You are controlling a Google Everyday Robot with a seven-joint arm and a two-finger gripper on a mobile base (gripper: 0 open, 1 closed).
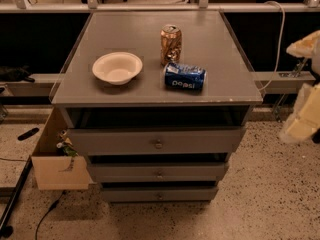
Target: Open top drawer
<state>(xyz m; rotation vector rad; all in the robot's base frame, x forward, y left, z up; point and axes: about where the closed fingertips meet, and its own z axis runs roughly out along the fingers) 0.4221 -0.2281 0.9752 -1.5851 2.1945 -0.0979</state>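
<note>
The grey cabinet [150, 91] has three drawers stacked at its front. The top drawer [115, 140] has a wide flat front with a small round knob [158, 144]. It stands out a little from the cabinet, with a dark gap above its front. The two shorter drawers [125, 172] sit below it, each further back. My gripper and arm show as blurred cream shapes [304, 109] at the right edge, to the right of the cabinet and apart from the drawer.
On the cabinet top are a white bowl [117, 67], an upright bronze can [170, 45] and a blue Pepsi can [184, 76] on its side. A cardboard box [52, 171] stands on the floor at the cabinet's left side. A cable [45, 214] lies on the speckled floor.
</note>
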